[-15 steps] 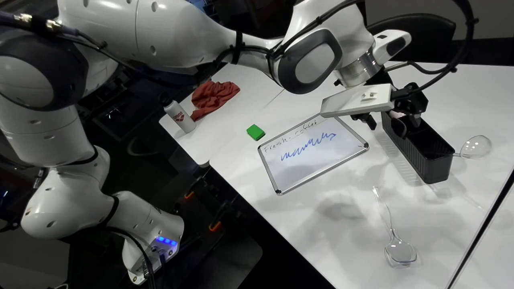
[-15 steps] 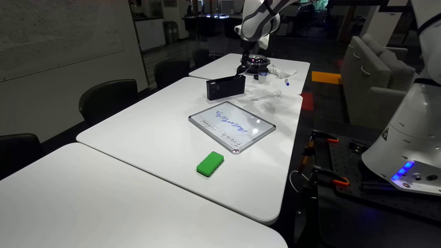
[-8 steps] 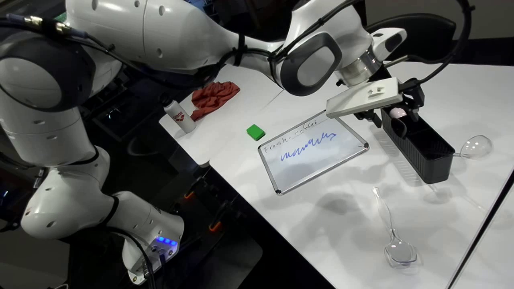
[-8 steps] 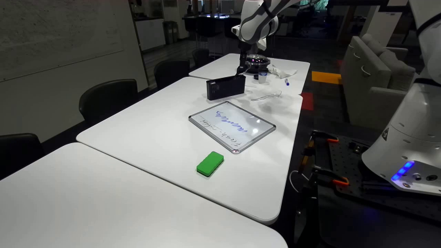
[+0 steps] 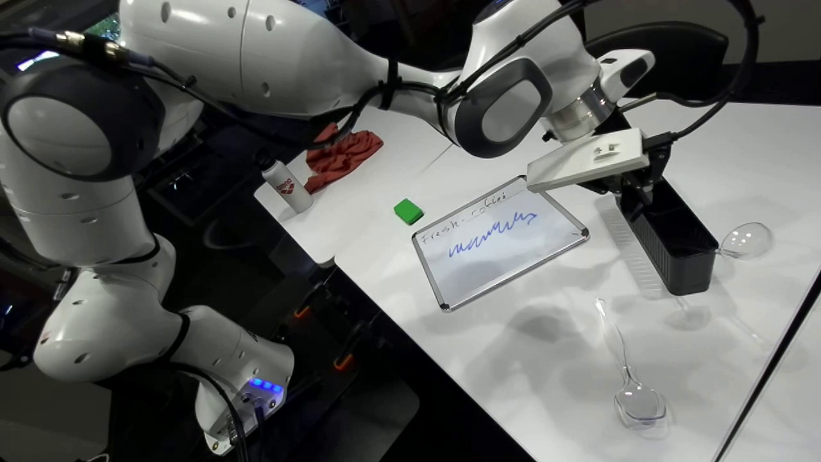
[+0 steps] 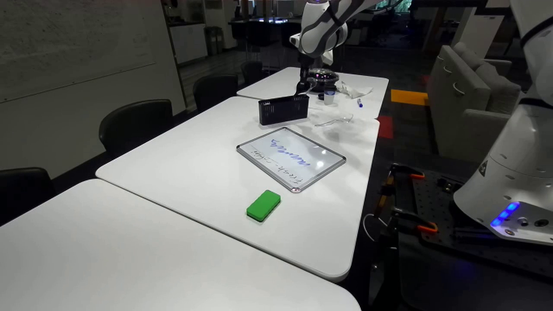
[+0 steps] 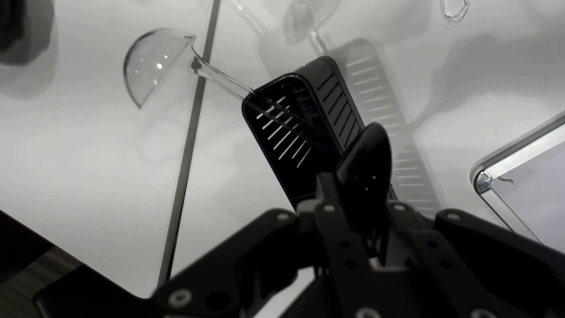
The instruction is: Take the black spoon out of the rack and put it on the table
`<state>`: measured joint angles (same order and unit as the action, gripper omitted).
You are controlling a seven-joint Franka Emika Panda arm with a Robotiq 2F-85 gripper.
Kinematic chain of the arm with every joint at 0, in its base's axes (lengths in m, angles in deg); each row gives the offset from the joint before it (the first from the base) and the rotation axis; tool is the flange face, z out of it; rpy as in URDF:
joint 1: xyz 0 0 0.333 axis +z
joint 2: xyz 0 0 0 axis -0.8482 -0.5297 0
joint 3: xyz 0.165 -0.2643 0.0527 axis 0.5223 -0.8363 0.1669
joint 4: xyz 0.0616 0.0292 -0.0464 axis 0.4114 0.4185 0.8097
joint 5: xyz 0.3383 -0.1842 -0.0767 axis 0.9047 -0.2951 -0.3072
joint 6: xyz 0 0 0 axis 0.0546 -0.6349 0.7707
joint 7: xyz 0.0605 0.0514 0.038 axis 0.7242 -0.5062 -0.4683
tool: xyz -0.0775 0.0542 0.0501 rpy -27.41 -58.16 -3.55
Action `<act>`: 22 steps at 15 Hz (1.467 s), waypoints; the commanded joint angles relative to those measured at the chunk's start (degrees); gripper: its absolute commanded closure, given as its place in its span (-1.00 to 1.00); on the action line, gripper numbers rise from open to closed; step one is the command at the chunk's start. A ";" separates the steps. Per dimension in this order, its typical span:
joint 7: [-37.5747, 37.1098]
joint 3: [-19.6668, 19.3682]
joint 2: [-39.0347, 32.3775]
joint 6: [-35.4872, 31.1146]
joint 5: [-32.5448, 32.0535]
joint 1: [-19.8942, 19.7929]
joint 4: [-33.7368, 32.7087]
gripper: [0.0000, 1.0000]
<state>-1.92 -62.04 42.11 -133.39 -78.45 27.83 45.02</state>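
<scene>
The small all-black spoon [image 7: 370, 157] with a rounded, shiny bowl is not yet gripped by the black two-fingered gripper [image 7: 362, 201], its jaws closing on it with a finger on either side; in the wrist view the bowl sits tilted just right of centre and overlaps a wall of the long, narrow, black rectangular rack [image 7: 333, 90] with slotted sides. The spoon's handle is lost among the fingers, so how far it reaches into the rack cannot be told. A see-through ladle [image 7: 152, 66] with a round bowl leans over the rim at the rack's end, handle slanting inside, bowl outside, at the upper left of the wrist view. The rack stands on the large, smooth white table [image 6: 185, 164]. At the lower right of an exterior view a see-through long-handled spoon [image 5: 640, 399] lies apart from the rack. Around the middle of both exterior views lies a flat whiteboard [image 5: 500, 256] with a silver frame and blue scribble, near the rack but not touching it; a green rectangular block [image 6: 263, 204] lies near the board. Farther out, at the upper left of an exterior view, a white bottle [image 5: 287, 187] with red lettering stands just beside a crumpled red cloth [image 5: 346, 160]. Toward the top of an exterior view are a dark round container [image 6: 324, 77], a small pale cup [image 6: 329, 97] and a blue marker [image 6: 360, 103].
</scene>
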 commanded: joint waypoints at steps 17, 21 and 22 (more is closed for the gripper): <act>-9.28 -6.29 22.45 -0.48 -0.23 5.38 14.42 0.95; -8.60 -5.80 28.42 4.94 5.15 4.42 19.80 0.95; -7.29 -5.76 29.62 5.84 7.17 4.16 21.08 0.95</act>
<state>-10.50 -67.99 66.01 -130.51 -75.25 32.28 60.31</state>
